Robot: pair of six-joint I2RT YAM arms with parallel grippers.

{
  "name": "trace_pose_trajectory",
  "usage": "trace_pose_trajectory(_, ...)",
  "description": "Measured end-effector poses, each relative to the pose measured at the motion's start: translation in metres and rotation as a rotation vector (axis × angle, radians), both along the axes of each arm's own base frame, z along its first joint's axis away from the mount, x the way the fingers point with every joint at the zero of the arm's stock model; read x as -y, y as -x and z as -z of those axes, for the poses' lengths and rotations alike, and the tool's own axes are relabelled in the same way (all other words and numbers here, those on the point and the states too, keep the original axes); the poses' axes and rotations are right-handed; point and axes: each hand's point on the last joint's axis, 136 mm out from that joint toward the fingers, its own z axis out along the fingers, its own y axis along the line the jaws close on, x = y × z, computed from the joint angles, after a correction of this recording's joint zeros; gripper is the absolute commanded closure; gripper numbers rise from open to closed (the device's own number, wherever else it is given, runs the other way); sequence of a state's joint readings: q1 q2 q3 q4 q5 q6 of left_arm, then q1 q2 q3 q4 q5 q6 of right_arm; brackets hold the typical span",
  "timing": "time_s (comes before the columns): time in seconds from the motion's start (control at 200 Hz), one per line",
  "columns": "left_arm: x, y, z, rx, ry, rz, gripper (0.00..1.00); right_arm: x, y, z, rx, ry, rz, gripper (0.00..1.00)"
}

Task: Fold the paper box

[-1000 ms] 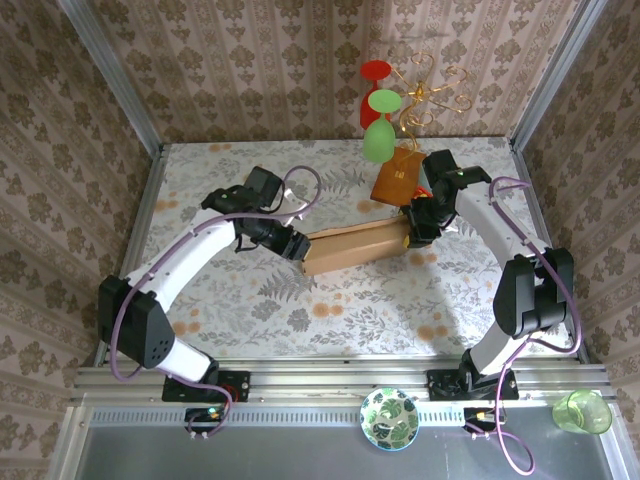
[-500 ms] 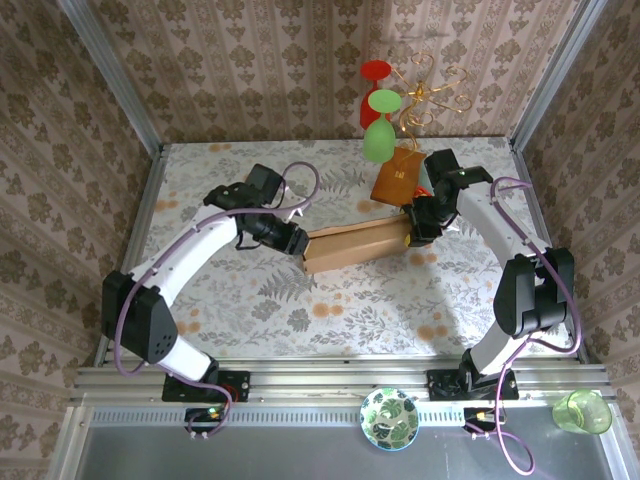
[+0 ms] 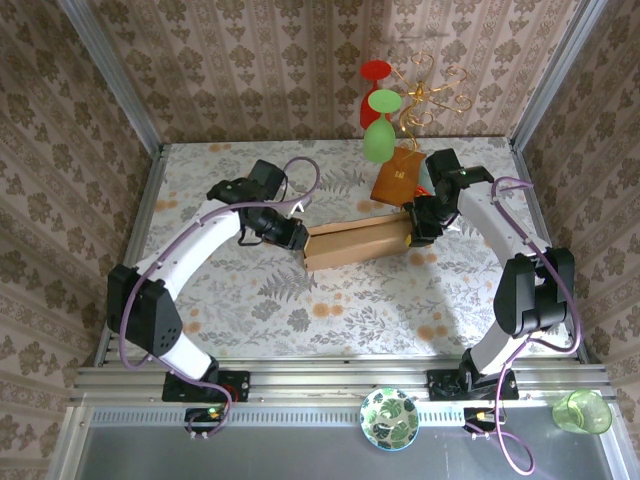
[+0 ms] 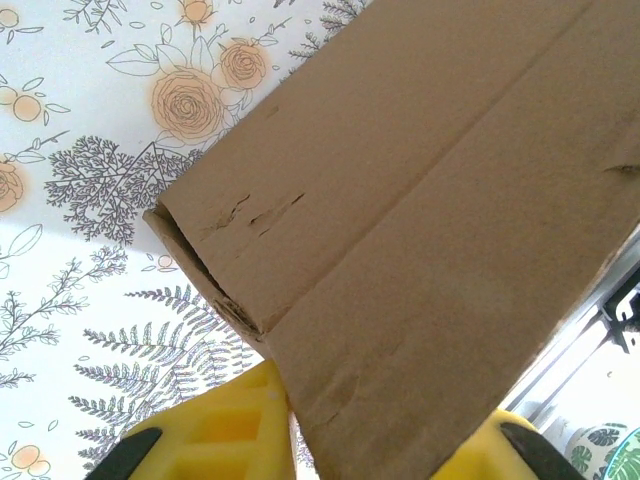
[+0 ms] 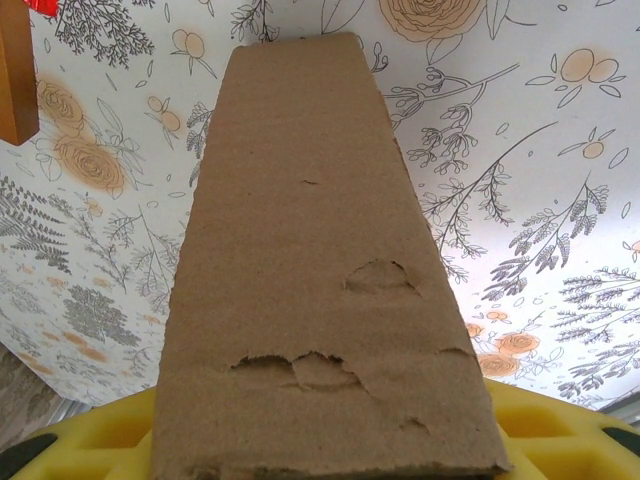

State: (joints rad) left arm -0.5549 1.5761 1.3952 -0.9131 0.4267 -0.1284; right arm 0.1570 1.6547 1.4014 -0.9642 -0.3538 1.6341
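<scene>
The paper box (image 3: 355,245) is a long, opened-out brown cardboard piece lying across the middle of the table, between my two grippers. My left gripper (image 3: 299,239) is at its left end. In the left wrist view the cardboard (image 4: 430,200) runs between the yellow fingers (image 4: 215,435), which stand on both sides of it; my left gripper (image 4: 375,445) is still closing on it. My right gripper (image 3: 412,232) is at the right end. In the right wrist view the box (image 5: 300,250) stretches away from my right gripper (image 5: 330,470), its near end filling the span between the yellow fingers (image 5: 560,430).
An orange-brown packet (image 3: 396,177) (image 5: 15,70) lies just behind the box's right end. Green and red glasses (image 3: 385,110) hang on a gold rack at the back. A patterned bowl (image 3: 390,418) and green cup (image 3: 582,410) sit on the near rail. Walls enclose the table.
My left gripper has narrowed onto the box's left end, and its arm has shifted slightly toward the back and right. The right arm has barely moved.
</scene>
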Motion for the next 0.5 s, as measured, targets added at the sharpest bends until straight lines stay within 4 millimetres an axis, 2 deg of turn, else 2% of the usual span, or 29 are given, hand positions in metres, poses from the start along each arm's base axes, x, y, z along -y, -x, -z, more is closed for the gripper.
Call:
trace_pose_trajectory(0.32,0.001,-0.009,0.000,-0.003,-0.020,-0.022,0.90,-0.004,-0.009,0.004,0.016,-0.016,-0.016,0.31)
trace_pose_trajectory(0.5,0.000,-0.014,0.000,-0.010,-0.036,-0.032,0.91,-0.002,-0.022,-0.017,0.084,0.002,-0.042,0.23)
